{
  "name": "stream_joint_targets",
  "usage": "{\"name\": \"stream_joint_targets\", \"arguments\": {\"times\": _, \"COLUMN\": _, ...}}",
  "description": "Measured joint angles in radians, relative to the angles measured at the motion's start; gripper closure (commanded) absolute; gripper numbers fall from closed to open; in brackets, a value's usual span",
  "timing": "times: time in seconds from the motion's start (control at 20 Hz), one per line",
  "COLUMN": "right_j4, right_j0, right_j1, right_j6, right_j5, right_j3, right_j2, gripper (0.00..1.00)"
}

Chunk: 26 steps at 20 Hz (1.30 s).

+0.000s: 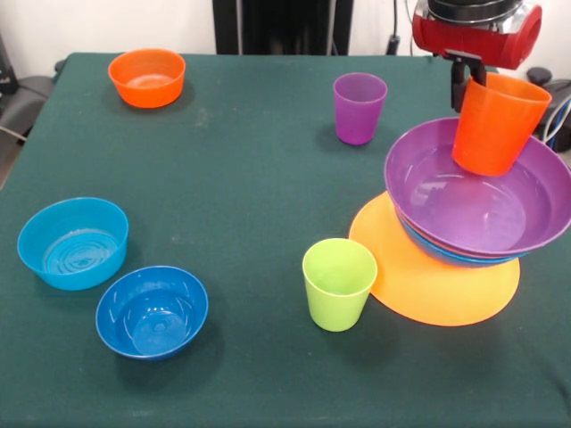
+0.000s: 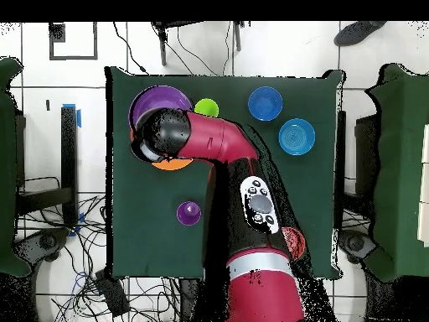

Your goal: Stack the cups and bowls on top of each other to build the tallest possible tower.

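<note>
Front view, right side: end effector [image 1: 467, 82] gripping orange cup [image 1: 496, 123] tilted over purple bowl [image 1: 477, 191], stacked on blue bowl [image 1: 446, 254] and orange-yellow plate [image 1: 433, 272]; lime cup [image 1: 338, 283] beside. Overhead: arm [image 2: 214, 142] covering tower; purple cup [image 2: 188, 213] apart on tabletop [image 2: 142, 235].

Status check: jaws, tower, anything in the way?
Gripper shut on orange cup, tilted over purple bowl. Tower three bowls high. Lime green cup beside the base.
</note>
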State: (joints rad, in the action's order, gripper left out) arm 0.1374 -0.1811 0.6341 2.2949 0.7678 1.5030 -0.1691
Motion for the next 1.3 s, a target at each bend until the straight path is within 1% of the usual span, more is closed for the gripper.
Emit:
{"name": "stream_joint_targets", "arguments": {"times": 0.6, "right_j4": 0.002, "right_j0": -0.004, "right_j1": -0.036, "right_j6": 0.0, "right_j5": 0.0, "right_j3": -0.008, "right_j2": -0.001, "gripper": 1.0}}
{"name": "stream_joint_targets", "arguments": {"times": 1.3, "right_j4": 0.007, "right_j0": -0.004, "right_j1": -0.033, "right_j6": 0.0, "right_j5": 0.0, "right_j3": -0.007, "right_j2": -0.001, "gripper": 1.0}}
